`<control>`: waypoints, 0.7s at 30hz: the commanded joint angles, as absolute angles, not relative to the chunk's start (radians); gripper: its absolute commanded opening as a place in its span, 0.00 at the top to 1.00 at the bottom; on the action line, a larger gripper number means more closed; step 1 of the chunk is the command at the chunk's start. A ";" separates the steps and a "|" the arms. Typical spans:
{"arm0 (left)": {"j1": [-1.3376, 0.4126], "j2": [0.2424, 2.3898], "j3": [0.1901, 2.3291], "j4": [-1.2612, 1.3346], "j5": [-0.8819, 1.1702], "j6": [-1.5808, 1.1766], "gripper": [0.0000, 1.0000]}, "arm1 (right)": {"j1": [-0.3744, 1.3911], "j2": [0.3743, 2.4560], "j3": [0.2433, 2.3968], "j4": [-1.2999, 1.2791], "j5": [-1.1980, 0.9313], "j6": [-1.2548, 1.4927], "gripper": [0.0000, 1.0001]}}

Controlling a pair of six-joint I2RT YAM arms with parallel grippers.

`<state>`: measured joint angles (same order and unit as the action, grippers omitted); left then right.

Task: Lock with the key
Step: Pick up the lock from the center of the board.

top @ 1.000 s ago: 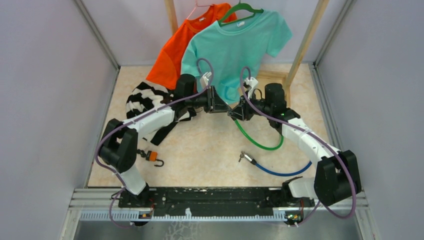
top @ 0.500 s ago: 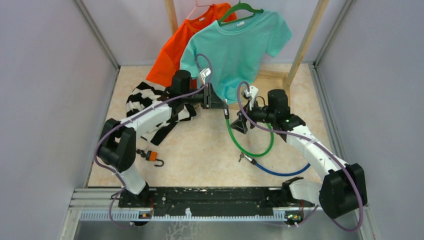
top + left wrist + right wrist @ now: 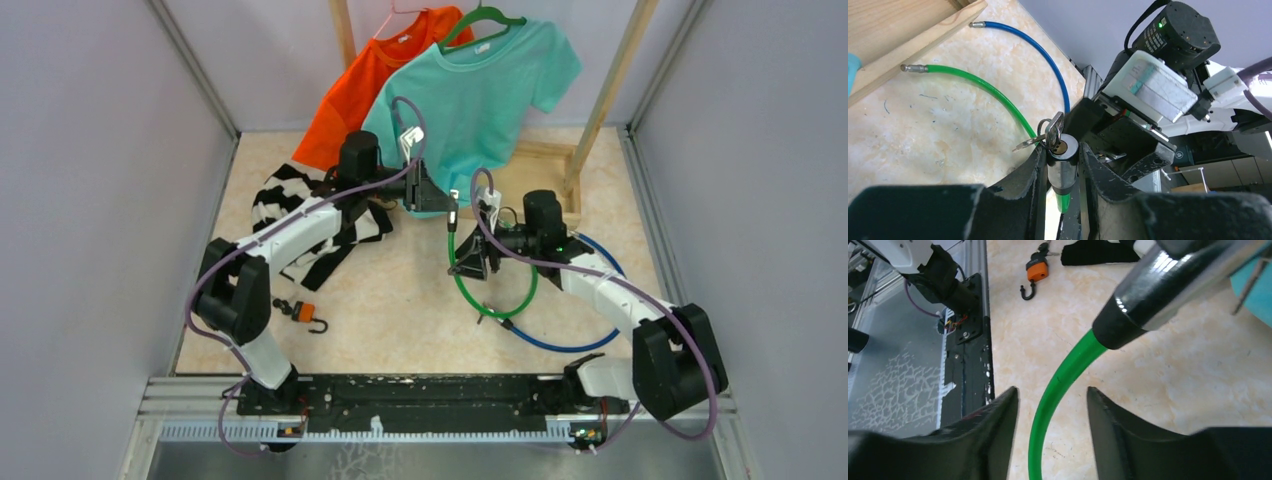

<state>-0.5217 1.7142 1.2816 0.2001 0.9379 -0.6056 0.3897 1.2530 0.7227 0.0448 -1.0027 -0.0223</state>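
My left gripper (image 3: 450, 203) is shut on the black lock cylinder (image 3: 1063, 167) of a green cable lock and holds it above the table. A key with a ring of keys (image 3: 1050, 132) sticks in the cylinder's end face. The green cable (image 3: 465, 290) loops down from the cylinder. Its metal-tipped free end (image 3: 913, 68) lies loose by the wooden base. My right gripper (image 3: 468, 262) is open just below the cylinder. In the right wrist view the green cable (image 3: 1058, 385) passes between its fingers (image 3: 998, 415) untouched, and the cylinder (image 3: 1158, 290) hangs above.
A blue cable (image 3: 560, 345) lies on the table at the right. An orange padlock (image 3: 305, 313) with keys lies at the left front. A striped garment (image 3: 290, 200) lies under my left arm. Orange (image 3: 350, 100) and teal (image 3: 480, 90) shirts hang on a wooden rack (image 3: 545, 155).
My right gripper has drawn back from the lock cylinder, down toward the near side, and now stands open around the cable. My left gripper has lifted the cylinder slightly toward the back.
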 commanded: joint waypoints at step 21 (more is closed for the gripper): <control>-0.442 1.600 1.228 0.281 0.859 -0.577 0.19 | 0.430 1.369 0.858 0.443 -0.872 0.277 1.00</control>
